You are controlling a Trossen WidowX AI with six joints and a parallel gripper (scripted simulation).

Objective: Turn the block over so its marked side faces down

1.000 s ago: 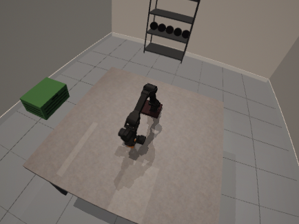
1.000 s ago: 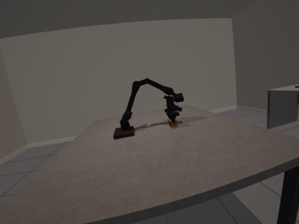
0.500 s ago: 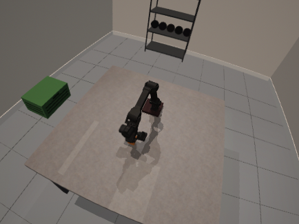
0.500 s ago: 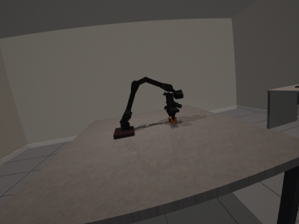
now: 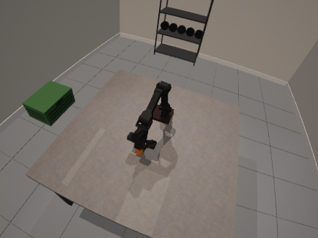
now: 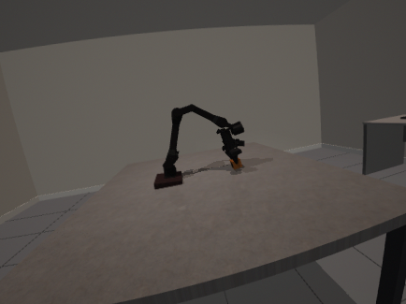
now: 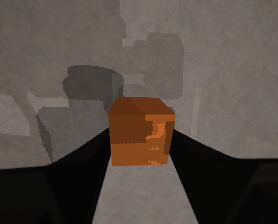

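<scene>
An orange block (image 7: pixel 141 132) (image 5: pixel 138 151) (image 6: pixel 234 164) sits between my gripper's two black fingers. The gripper is shut on it. In the wrist view the block looks tilted, and a lighter marked patch shows on the face turned toward the camera, on its right half. In the exterior view the block looks tipped, with its low corner close to the table (image 6: pixel 281 212); I cannot tell whether it touches. In the top view the gripper (image 5: pixel 141 149) hangs over the middle of the table (image 5: pixel 91 159), in front of the arm's base (image 5: pixel 163 114).
The arm's dark red base plate (image 6: pixel 167 180) stands on the table left of the block. A green crate (image 5: pixel 49 102) lies on the floor to the left. A black shelf unit (image 5: pixel 185 20) with dark balls stands at the back wall. Another grey table (image 6: pixel 384 142) shows at the right.
</scene>
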